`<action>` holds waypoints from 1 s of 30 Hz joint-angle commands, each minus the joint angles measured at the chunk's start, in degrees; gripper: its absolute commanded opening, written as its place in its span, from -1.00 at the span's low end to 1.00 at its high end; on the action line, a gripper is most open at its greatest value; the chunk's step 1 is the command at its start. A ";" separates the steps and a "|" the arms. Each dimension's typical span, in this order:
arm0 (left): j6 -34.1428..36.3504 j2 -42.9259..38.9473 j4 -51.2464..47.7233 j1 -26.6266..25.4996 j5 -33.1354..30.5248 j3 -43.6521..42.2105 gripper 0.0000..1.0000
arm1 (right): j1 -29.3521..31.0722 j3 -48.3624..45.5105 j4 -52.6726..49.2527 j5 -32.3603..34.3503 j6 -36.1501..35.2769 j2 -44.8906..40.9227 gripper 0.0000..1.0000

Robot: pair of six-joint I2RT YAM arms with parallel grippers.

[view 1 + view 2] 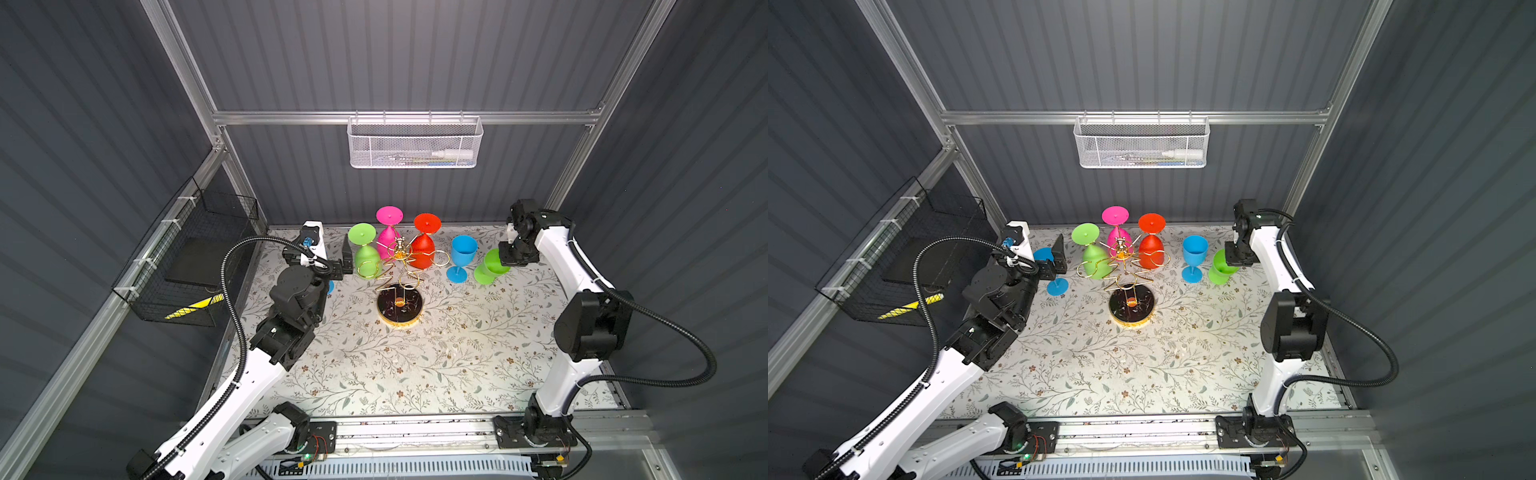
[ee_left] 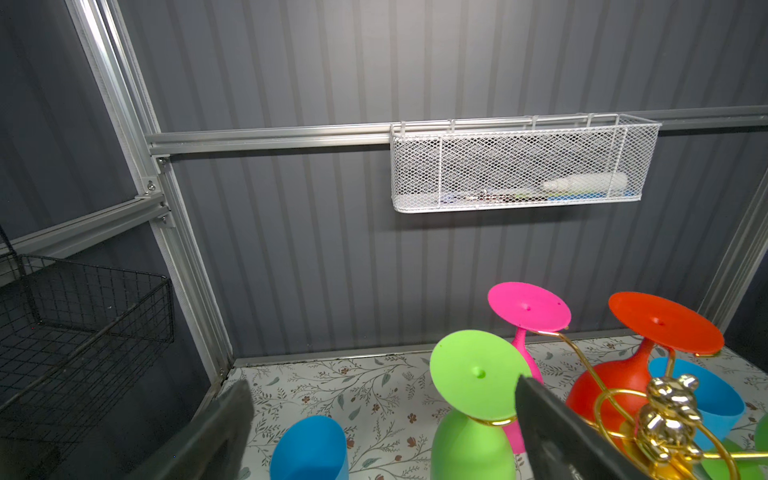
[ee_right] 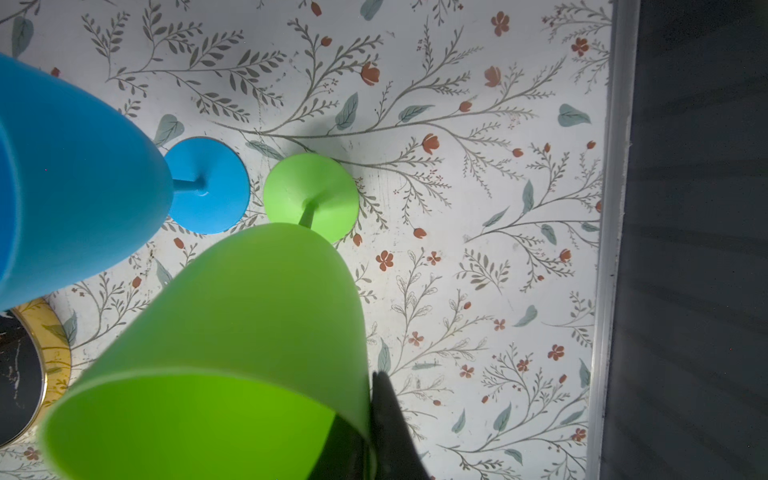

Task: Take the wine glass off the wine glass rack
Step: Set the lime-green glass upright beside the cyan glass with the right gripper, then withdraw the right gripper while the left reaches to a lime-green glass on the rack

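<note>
Gold wire rack (image 1: 400, 306) with spiral arms ending in ring loops, upright on a round black marbled base, just toward 12 o'clock from the middle of the table (image 1: 415, 365). Three plastic wine glasses hang bowl-down from its loops, feet up: hung green glass (image 1: 366, 258) at 10 o'clock of the mast, pink glass (image 1: 386, 237) at 12, red glass (image 1: 423, 251) at 2. Off the rack at 3 o'clock stands a blue glass (image 1: 463, 251), with a tilted green glass (image 1: 492, 266) beyond it. A second blue glass (image 1: 1044, 254) stands at 9 o'clock.
</note>
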 commanded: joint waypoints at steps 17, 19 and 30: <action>-15.63 4.55 -13.83 11.14 9.06 9.24 0.97 | -2.19 1.80 2.78 -4.41 1.19 -6.74 0.06; -17.38 7.17 -18.88 12.01 9.75 13.22 0.90 | -2.49 -1.07 5.74 -4.85 1.60 -10.13 0.16; -29.87 17.72 -28.39 24.08 42.35 25.58 0.67 | -3.31 -25.87 26.47 -17.95 6.13 -35.83 0.56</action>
